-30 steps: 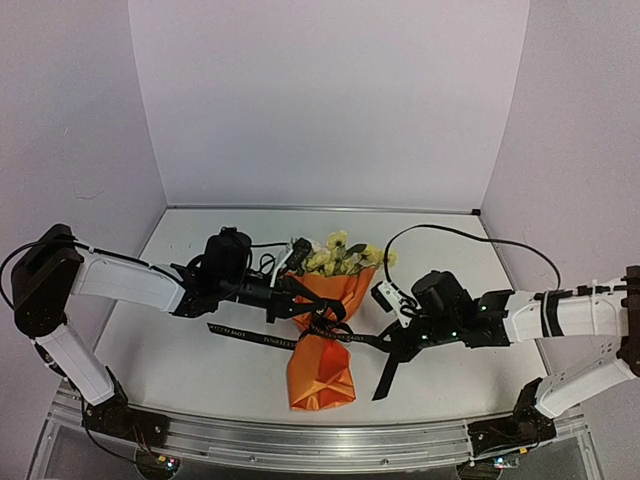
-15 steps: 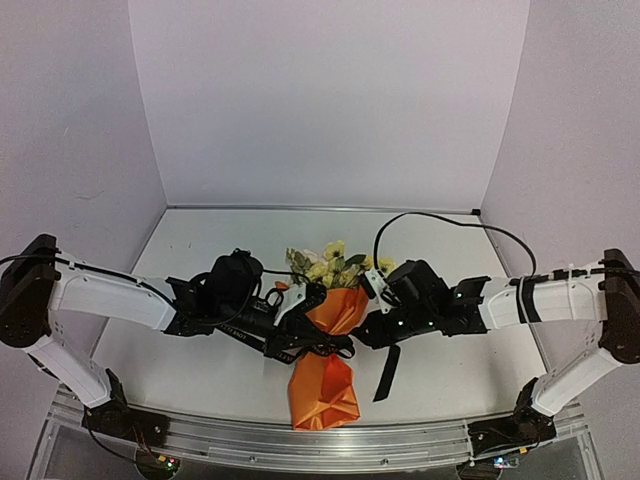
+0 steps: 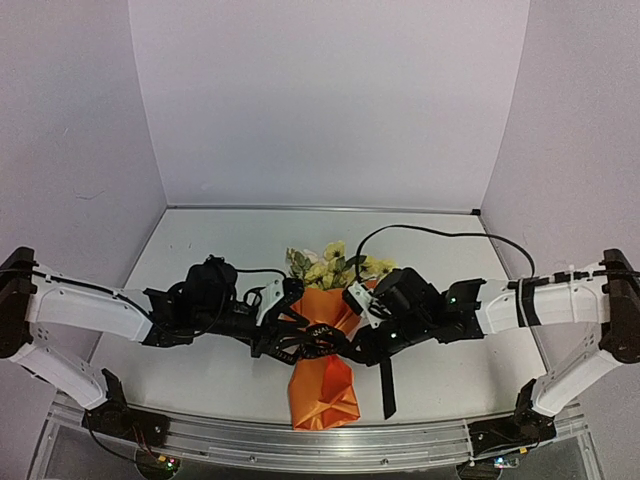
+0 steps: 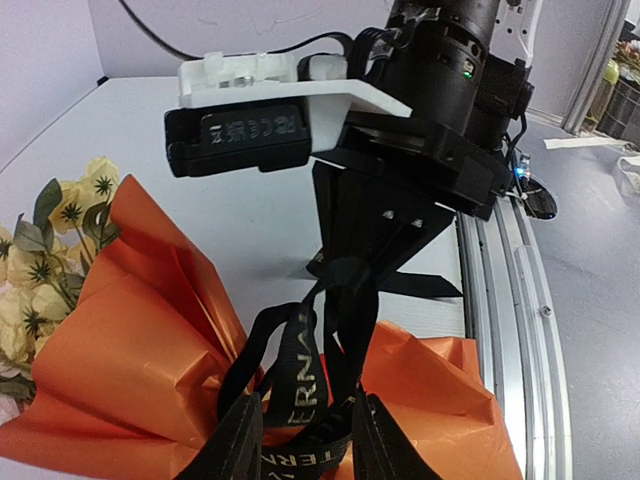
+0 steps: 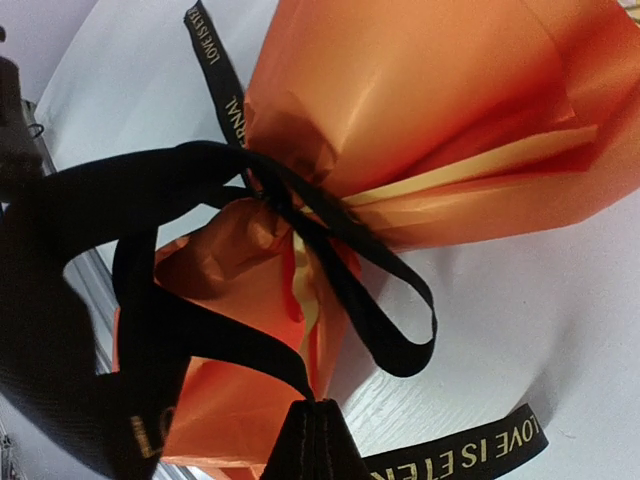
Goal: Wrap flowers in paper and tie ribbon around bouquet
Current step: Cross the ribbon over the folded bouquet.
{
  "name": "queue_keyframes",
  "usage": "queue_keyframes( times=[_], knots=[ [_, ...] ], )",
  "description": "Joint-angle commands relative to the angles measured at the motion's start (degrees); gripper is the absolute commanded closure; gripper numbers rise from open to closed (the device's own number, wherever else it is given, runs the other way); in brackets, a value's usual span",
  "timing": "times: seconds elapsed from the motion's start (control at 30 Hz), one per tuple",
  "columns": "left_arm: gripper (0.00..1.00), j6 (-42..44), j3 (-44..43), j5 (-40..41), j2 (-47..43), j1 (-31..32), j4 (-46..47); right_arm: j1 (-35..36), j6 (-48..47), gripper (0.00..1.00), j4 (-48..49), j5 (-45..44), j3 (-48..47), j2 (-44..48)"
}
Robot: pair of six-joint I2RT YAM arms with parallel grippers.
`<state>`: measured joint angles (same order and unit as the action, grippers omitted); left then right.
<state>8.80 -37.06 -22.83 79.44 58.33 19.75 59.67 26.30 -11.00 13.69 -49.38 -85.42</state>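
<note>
Over on the left, the left arm [image 3: 90, 305] is stretched low across the table [image 3: 200, 240], and its left fingers [image 4: 235, 450] stand a little apart, with loops of the black lettered ribbon [image 5: 370, 300] lying in the gap. That doesn't look like a pinch to me. Centre stage, the bouquet [image 3: 322, 370] lies flat between the two arms, narrow end toward the near edge. The orange paper [image 5: 420, 110] is gathered in tight at the waist with a sliver of its yellow side showing, and it makes the only holder here: a cone with the pale yellow flowers [image 3: 335, 262] spilling out of its far mouth. The ribbon is cinched round that waist, loops and a lettered tail splaying off it, so I'd say we're in the tying step, wrapping done. On the right, the right fingers [image 5: 315, 440] are clamped shut on the ribbon just beside the bouquet. Next, I'd judge, the left side must take a firm hold on a free tail so both can draw the knot snug without crushing the cone.
</note>
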Motion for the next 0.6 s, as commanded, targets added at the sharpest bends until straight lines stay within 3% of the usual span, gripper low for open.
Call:
queue_keyframes(
  times=[0.0, 0.33, 0.57],
  knots=[
    [0.67, -4.16, 2.49, 4.61, -4.89, -0.05, 4.39, 0.88, -4.64, 1.00, -5.06, -2.01, -6.38, -1.78],
    [0.55, -8.27, 6.39, 9.57, -11.76, -0.07, 7.19, 4.24, -11.30, 1.00, -12.88, -3.92, -17.96, -9.00],
    [0.53, -10.72, 2.91, 9.85, -8.00, -0.06, 1.03, 5.49, -10.68, 1.00, -14.56, -6.75, -18.13, -9.77]
  ],
)
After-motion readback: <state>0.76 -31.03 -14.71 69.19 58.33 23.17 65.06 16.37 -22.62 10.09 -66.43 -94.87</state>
